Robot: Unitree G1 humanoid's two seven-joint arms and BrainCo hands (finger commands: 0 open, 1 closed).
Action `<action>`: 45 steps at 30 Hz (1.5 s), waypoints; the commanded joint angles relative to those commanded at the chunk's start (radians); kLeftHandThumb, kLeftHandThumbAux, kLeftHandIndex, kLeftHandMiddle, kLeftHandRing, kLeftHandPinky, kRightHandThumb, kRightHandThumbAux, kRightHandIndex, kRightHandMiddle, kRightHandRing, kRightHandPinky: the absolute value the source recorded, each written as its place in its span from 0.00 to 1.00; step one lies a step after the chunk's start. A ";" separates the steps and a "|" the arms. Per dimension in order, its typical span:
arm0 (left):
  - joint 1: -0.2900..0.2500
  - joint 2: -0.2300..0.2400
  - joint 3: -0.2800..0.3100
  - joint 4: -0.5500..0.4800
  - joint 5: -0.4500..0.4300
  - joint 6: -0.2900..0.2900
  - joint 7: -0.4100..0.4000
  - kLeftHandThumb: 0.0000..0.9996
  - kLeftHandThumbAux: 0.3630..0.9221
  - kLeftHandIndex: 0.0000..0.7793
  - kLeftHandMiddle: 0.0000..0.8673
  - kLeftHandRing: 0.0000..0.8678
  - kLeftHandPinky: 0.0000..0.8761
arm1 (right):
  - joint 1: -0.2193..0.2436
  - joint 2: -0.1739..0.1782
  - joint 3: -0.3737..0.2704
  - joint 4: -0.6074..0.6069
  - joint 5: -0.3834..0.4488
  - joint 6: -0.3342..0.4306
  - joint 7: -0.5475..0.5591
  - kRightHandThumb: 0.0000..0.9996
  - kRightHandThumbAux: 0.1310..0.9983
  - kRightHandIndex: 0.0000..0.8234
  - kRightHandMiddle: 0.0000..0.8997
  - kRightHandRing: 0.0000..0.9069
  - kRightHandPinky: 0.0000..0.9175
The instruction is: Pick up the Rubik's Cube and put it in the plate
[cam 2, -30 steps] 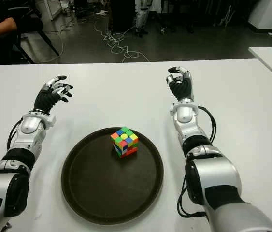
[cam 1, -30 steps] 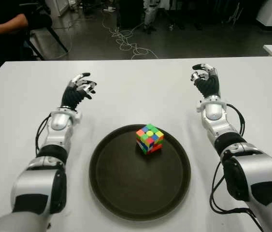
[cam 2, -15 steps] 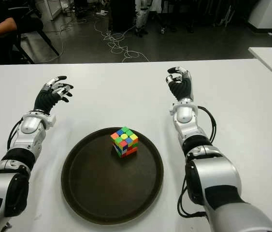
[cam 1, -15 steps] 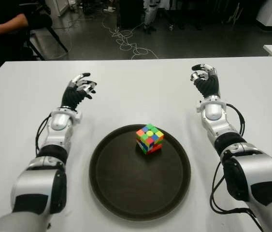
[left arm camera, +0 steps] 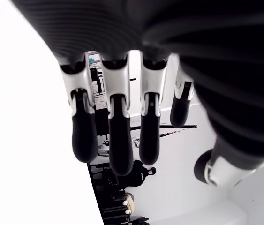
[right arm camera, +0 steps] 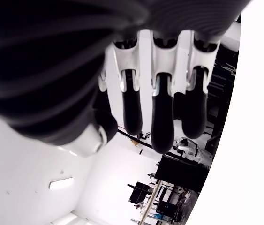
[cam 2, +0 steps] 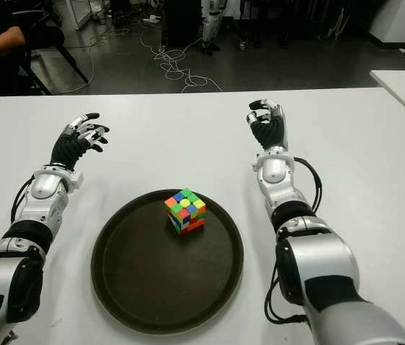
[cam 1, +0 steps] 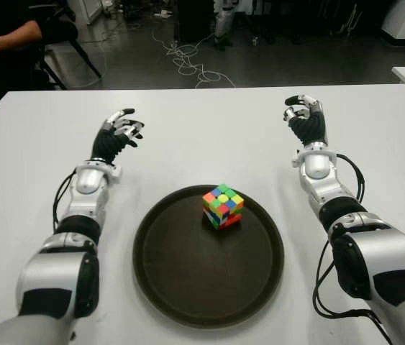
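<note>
Nothing has moved since the earlier frames: both arms, the cube and the plate sit exactly where they were. The round dark plate lies on the white tabletop between the two forearms, and the Rubik's Cube stands inside it, in the far half just right of centre, turned so one corner faces the camera. Nothing else is in the plate. The left hand shows beyond and to the left of the plate, well apart from it, fingers loosely spread and holding nothing. The right hand shows beyond and to the right of the plate, fingers bent a little with the thumb near the fingertips, also empty. The elbows and upper arms are cut off by the lower edge of the eye views. At the far left a person's arm is partly in view, the rest cropped. Cables trail over the dark floor beyond the tabletop. The wrist views show only what the eye views cannot: the undersides of each hand's fingers, relaxed with gaps between them and nothing within them; neither wrist view shows the cube or the plate.
</note>
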 joint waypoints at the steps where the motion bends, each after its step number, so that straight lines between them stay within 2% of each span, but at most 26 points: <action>1: 0.000 0.000 0.000 0.000 0.000 0.000 0.000 0.28 0.43 0.27 0.45 0.54 0.59 | 0.000 0.000 0.000 0.000 0.000 0.001 -0.001 0.67 0.69 0.49 0.44 0.52 0.55; 19: -0.004 -0.006 0.004 0.002 -0.006 0.012 0.002 0.28 0.44 0.26 0.45 0.54 0.58 | 0.001 -0.004 0.005 0.001 0.001 -0.002 -0.003 0.67 0.69 0.49 0.47 0.53 0.55; 27: -0.003 -0.005 0.000 0.001 -0.002 0.011 0.001 0.26 0.42 0.26 0.45 0.54 0.59 | 0.003 -0.004 0.002 0.001 0.004 -0.006 0.004 0.67 0.69 0.49 0.45 0.53 0.54; 45: -0.005 -0.007 -0.009 -0.001 0.004 0.001 0.006 0.28 0.43 0.26 0.45 0.55 0.62 | 0.002 -0.008 -0.003 0.004 0.012 -0.002 0.022 0.67 0.69 0.50 0.48 0.54 0.57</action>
